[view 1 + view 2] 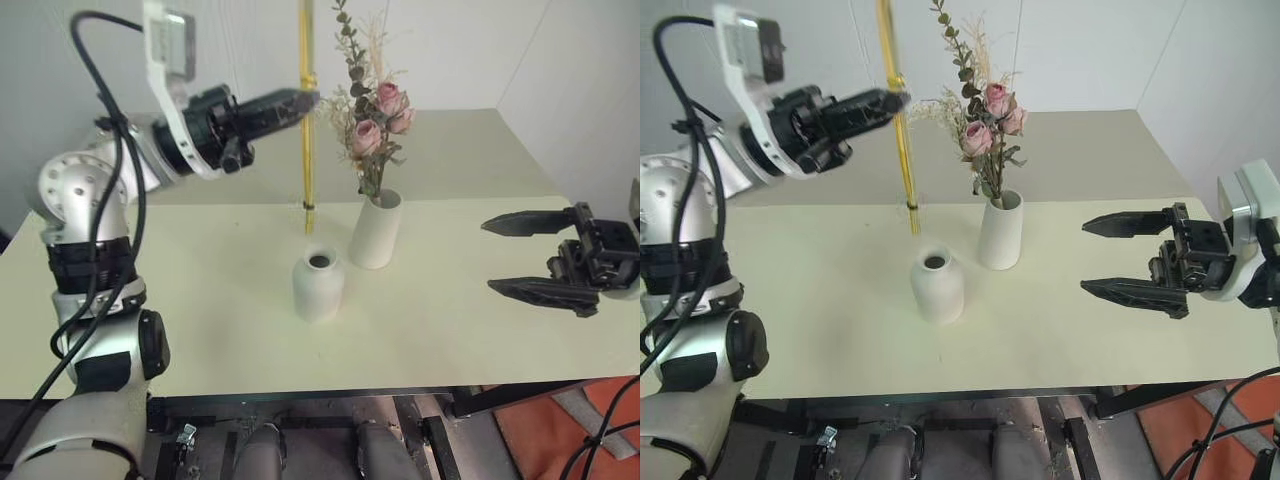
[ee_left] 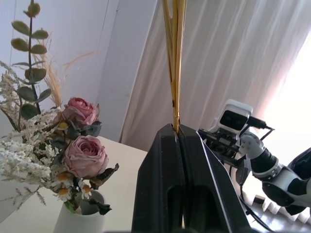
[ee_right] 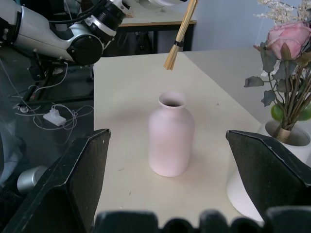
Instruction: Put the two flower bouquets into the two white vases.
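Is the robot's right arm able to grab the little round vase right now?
Probably yes. The right gripper has its jaws wide open and points toward the little round vase, with bare table between them. The tall vase stands just behind that path.

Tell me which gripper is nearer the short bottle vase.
Right. The right gripper hovers open beside the short bottle vase; the left gripper is raised above it, holding the yellow stalks.

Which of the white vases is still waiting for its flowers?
On the cream table stand two white vases side by side. The tall cylinder vase already holds the pink rose bouquet. The empty vase in front of it is shorter, rounded like a bottle, with a narrow dark mouth.
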You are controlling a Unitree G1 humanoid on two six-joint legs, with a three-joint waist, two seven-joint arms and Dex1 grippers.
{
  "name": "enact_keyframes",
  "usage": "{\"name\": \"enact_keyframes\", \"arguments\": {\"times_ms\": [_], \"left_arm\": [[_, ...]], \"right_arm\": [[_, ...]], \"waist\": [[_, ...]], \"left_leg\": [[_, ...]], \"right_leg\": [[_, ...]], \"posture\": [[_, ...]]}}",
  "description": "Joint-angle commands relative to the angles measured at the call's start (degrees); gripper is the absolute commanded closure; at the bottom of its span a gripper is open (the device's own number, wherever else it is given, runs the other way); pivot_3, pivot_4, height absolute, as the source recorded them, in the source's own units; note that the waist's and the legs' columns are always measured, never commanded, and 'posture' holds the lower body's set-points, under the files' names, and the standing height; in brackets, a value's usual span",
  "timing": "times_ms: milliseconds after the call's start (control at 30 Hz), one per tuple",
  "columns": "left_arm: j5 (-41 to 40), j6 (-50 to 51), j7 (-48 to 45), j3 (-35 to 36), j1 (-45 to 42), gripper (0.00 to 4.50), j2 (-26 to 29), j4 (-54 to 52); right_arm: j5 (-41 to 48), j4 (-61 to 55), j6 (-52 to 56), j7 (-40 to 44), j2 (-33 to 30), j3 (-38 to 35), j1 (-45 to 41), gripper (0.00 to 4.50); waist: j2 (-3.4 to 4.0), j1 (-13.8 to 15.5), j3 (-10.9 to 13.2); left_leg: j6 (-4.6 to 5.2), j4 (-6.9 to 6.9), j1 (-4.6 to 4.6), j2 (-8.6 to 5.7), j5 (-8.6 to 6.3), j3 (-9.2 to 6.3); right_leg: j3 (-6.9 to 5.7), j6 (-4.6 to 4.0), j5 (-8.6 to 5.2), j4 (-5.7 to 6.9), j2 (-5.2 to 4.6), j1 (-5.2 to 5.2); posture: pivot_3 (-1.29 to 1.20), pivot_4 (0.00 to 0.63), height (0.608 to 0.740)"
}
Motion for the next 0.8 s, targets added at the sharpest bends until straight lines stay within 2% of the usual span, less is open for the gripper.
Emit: {"name": "enact_keyframes", "arguments": {"times_ms": [33,300,500,600,800], "left_arm": [[2.77,-5.55,-3.19,-3.27,1.00,4.48,-0.38,-2.29],[5.45,-10.13,-5.59,-7.78,3.96,4.48,-2.49,-3.28],[6.92,-11.91,-7.08,-9.15,6.23,4.48,-1.84,-4.56],[7.86,-12.15,-8.70,-9.93,8.14,3.91,-0.27,-5.39],[8.83,-13.12,-10.60,-10.18,11.59,2.01,1.94,-7.49]], "right_arm": [[2.11,-2.50,0.77,-0.67,-1.42,-3.12,0.40,0.00],[3.46,-5.02,2.33,-2.38,-1.91,-5.66,3.81,0.00],[3.84,-5.63,2.33,-3.04,-1.86,-6.08,4.56,0.00],[3.79,-5.98,2.37,-3.73,-1.54,-6.10,4.96,0.00],[3.96,-6.12,2.59,-4.81,-1.60,-5.58,4.79,0.00]], "waist": [[0.00,0.02,0.00],[0.00,0.09,0.00],[0.00,0.00,0.00],[0.00,-0.02,0.00],[0.00,0.08,0.00]], "left_leg": [[0.00,0.00,0.00,0.00,0.00,0.00],[0.00,0.00,-0.01,0.00,0.00,0.00],[0.00,0.00,0.01,0.01,0.00,0.00],[0.00,0.00,0.02,0.01,0.00,0.00],[0.00,0.00,0.01,0.01,0.00,0.00]], "right_leg": [[0.00,-0.03,0.02,0.00,0.00,0.00],[0.00,0.00,0.00,-0.01,0.00,0.03],[0.00,0.11,-0.07,-0.01,0.01,0.03],[0.01,0.12,-0.07,-0.01,0.01,0.03],[0.00,0.14,-0.08,-0.03,0.01,0.04]], "posture": [[0.00,0.150,0.740],[0.00,0.150,0.740],[0.00,0.150,0.740],[0.00,0.150,0.740],[0.00,0.150,0.740]]}}
